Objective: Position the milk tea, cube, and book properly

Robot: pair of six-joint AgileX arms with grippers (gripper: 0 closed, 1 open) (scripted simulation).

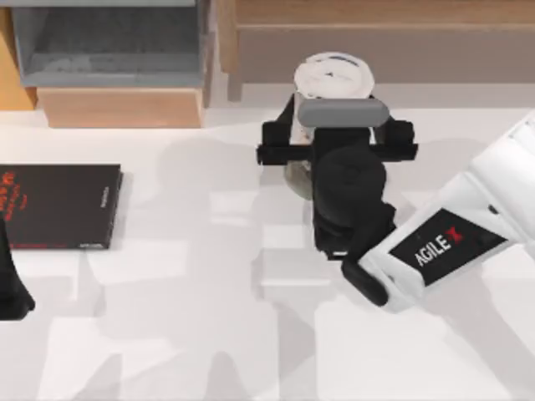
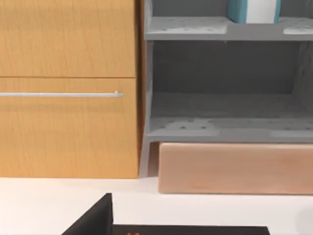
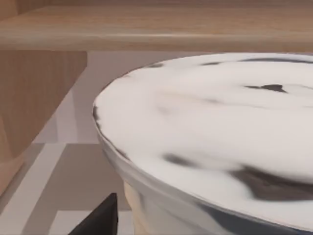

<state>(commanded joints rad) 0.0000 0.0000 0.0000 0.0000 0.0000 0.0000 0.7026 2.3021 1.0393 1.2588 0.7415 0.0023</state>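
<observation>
The milk tea (image 1: 334, 75) stands at the back middle of the table, its white domed lid (image 3: 210, 127) close in front of my right wrist camera. My right gripper (image 1: 338, 110) reaches toward it from the front, open, with a finger on either side of the cup. One black finger (image 3: 98, 218) sits just beside the cup wall. A grey round coaster (image 1: 295, 180) peeks out under the gripper. A teal-and-white box-like item stands upright on the grey shelf (image 2: 225, 127). The cube is hidden or out of view. My left gripper (image 1: 12, 288) is parked at the left edge, open.
A thin black book with red lettering (image 1: 58, 205) lies flat at the left. The grey shelf unit (image 1: 109, 42) rests on a wooden block (image 1: 121, 107) at the back left, next to a wooden cabinet (image 2: 68, 88). A wooden ledge (image 1: 376, 33) runs along the back right.
</observation>
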